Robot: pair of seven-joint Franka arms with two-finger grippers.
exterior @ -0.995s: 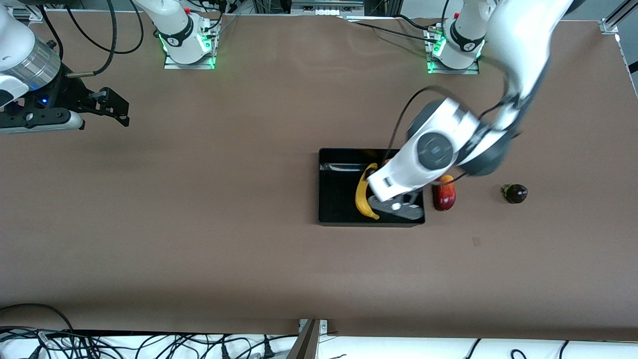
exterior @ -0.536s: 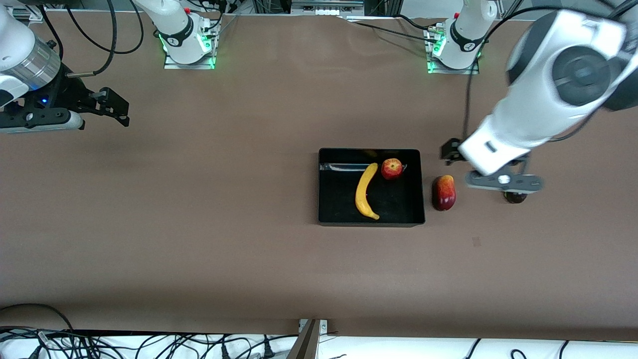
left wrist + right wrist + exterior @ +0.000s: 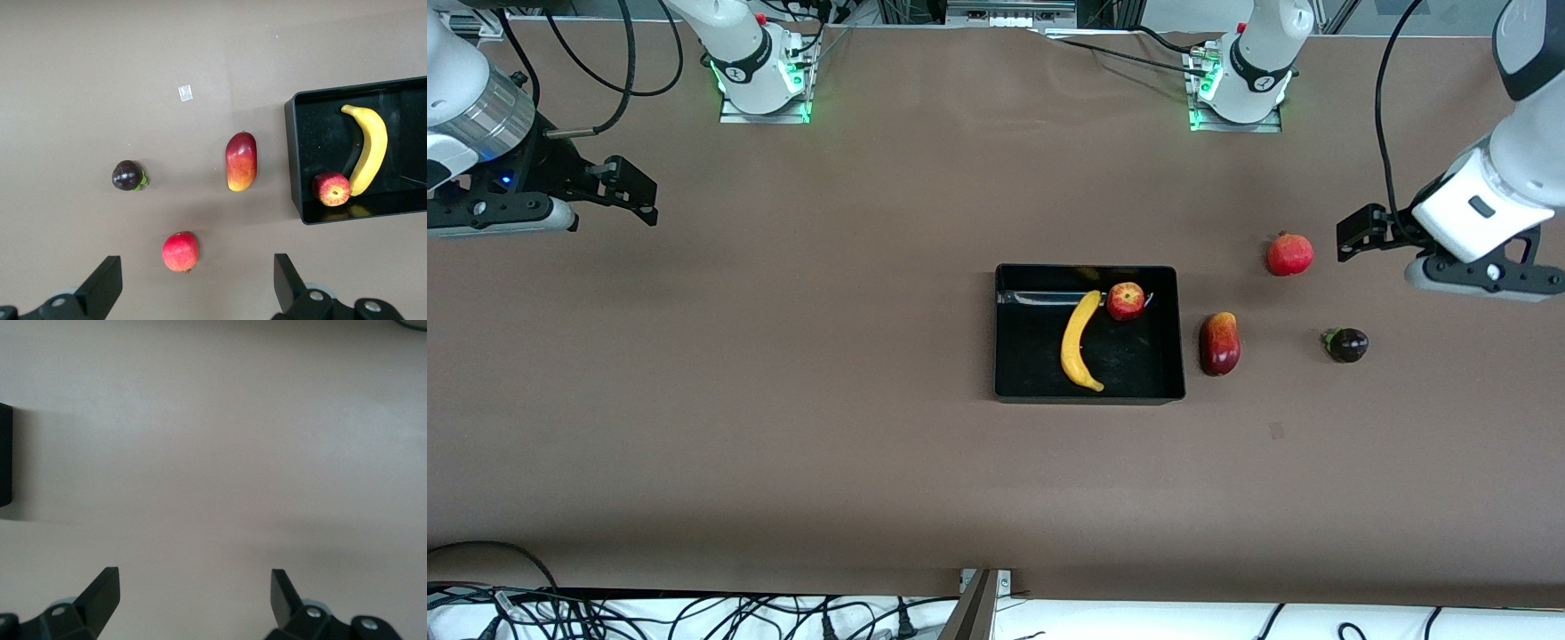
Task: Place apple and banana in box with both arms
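Observation:
The black box (image 3: 998,331) sits mid-table and also shows in the left wrist view (image 3: 291,160). The yellow banana (image 3: 1080,342) (image 3: 372,147) lies inside it. The small red apple (image 3: 1126,300) (image 3: 331,189) rests in the box beside the banana's end that is farther from the front camera. My left gripper (image 3: 1359,236) (image 3: 195,267) is open and empty, up in the air over the table at the left arm's end. My right gripper (image 3: 636,197) (image 3: 193,581) is open and empty, waiting over bare table at the right arm's end.
A plain red crowned fruit (image 3: 1289,254) (image 3: 180,251), a red-yellow mango (image 3: 1219,343) (image 3: 241,161) and a dark purple fruit (image 3: 1346,345) (image 3: 128,175) lie on the table between the box and the left arm's end. A small pale scrap (image 3: 185,93) lies nearer the front camera.
My left arm has risen out of the box and swung to the left arm's end of the table. The apple now shows in the box. The right arm has not moved.

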